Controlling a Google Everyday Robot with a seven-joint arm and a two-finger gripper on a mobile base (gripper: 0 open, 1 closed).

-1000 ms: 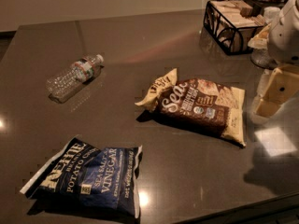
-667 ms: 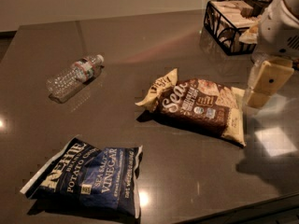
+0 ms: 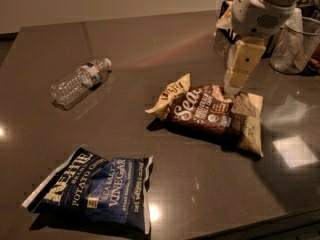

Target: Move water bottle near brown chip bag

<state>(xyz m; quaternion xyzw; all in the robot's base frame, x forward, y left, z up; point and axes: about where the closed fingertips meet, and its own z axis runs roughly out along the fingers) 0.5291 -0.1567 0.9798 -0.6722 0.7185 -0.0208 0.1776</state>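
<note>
High oblique view, gripper (image 3: 233,88) upper right

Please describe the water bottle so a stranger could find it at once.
On the dark table, look left, far from the hand at the brown chip bag. The water bottle lies on its side: clear plastic, white cap, nothing like the blue bag in front.

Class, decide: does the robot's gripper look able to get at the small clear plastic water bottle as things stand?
Probably yes: the gripper hangs over the dark brown crinkled chip bag, and the water bottle lies uncovered, bare tabletop between them.
</note>
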